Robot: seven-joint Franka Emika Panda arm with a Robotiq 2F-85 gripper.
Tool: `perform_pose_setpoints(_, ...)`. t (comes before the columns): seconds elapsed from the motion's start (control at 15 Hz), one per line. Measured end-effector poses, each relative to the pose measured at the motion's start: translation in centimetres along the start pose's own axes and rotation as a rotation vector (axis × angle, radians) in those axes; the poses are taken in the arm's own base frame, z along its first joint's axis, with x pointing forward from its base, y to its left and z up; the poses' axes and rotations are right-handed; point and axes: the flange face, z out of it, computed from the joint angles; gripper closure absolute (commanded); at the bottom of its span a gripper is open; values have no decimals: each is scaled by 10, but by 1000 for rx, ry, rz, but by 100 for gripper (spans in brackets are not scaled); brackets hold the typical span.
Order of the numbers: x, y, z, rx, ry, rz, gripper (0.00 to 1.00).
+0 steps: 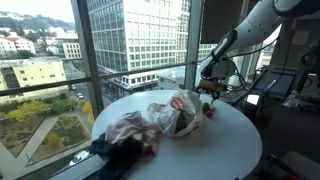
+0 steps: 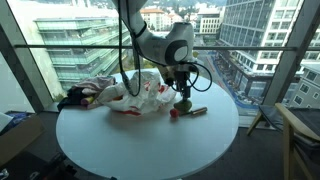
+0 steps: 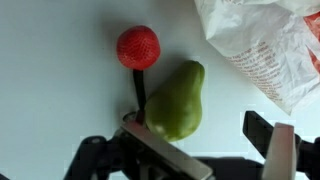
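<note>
In the wrist view we see, from the left, a red ball (image 3: 138,47) on a dark stem, then a green pear (image 3: 176,100) just beside it, then a crumpled plastic bag (image 3: 262,48) at the upper right. The gripper (image 3: 200,135) stands open over the white table (image 3: 60,90). The pear lies below the jaws, close to the finger (image 3: 165,150) at the left of the picture and well apart from the other. We cannot tell whether that finger touches it. In an exterior view a heap of clothes (image 2: 82,97) lies at the table's left edge, well apart from the pear.
</note>
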Motion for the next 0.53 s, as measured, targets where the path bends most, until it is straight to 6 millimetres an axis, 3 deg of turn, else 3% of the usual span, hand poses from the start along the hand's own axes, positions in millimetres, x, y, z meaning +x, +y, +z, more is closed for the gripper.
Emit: perform_pose_setpoints(0.53,15,0,39,-71,-62,52,0)
